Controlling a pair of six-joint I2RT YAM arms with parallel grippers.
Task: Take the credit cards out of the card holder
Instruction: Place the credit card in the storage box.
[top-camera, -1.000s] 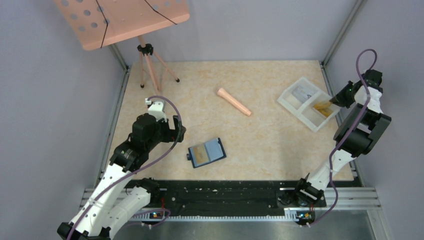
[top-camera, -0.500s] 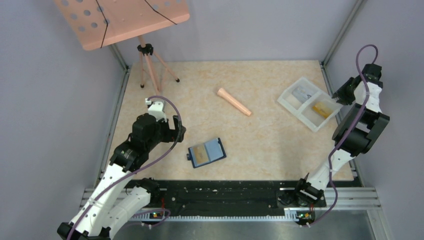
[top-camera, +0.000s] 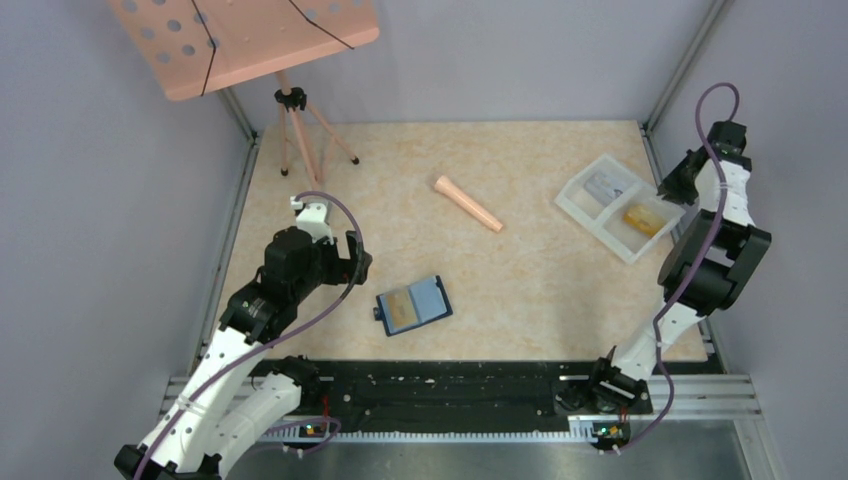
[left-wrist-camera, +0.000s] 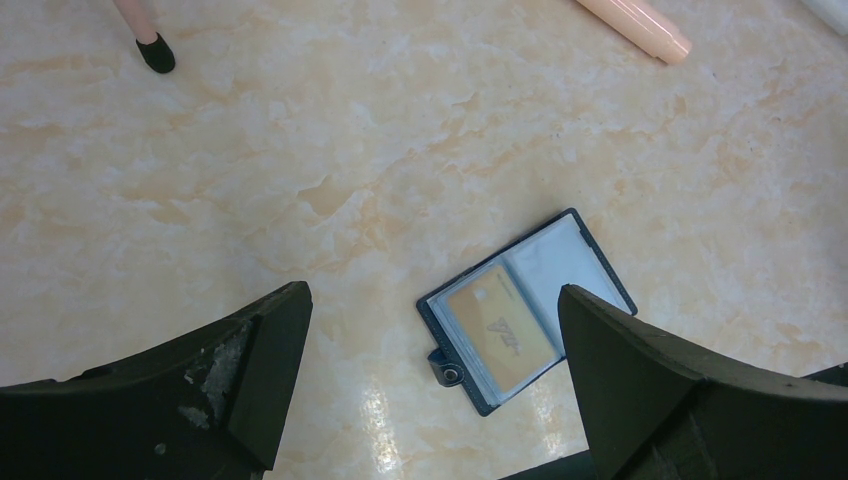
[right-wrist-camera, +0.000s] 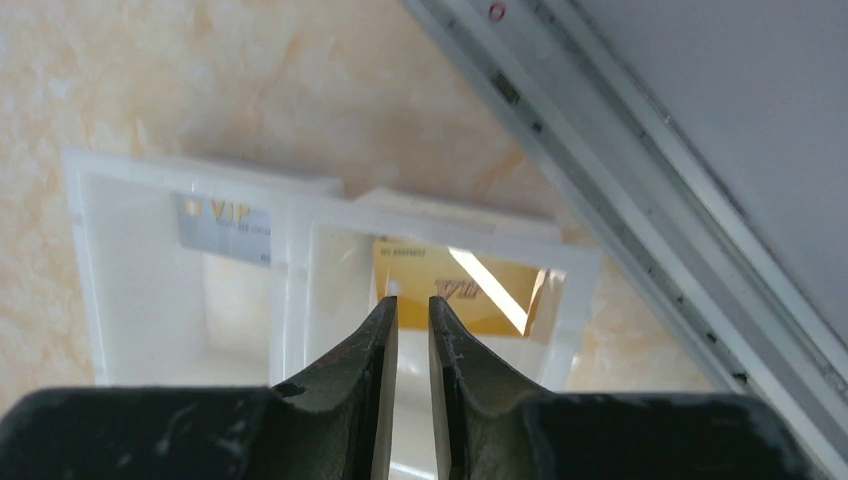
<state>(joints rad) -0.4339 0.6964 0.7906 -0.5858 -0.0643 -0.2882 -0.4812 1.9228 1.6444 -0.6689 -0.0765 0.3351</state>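
The card holder (top-camera: 412, 305) lies open on the table near the front, between the arms. A tan-gold credit card (top-camera: 402, 308) sits in its left pocket. In the left wrist view the holder (left-wrist-camera: 525, 310) and that card (left-wrist-camera: 500, 325) lie just ahead of my left gripper (left-wrist-camera: 432, 300), which is wide open and empty above the table. My right gripper (top-camera: 668, 185) hovers over the white tray (top-camera: 597, 232); its jaws stand a narrow gap apart and hold nothing (right-wrist-camera: 412, 300). A gold card (right-wrist-camera: 480, 290) lies in the tray's right compartment and a silver card (right-wrist-camera: 225, 222) in the left.
A peach cylinder (top-camera: 467, 203) lies mid-table. A peach music stand on a tripod (top-camera: 290, 110) stands at the back left; one foot shows in the left wrist view (left-wrist-camera: 155, 55). The metal frame rail (right-wrist-camera: 600, 150) runs just right of the tray.
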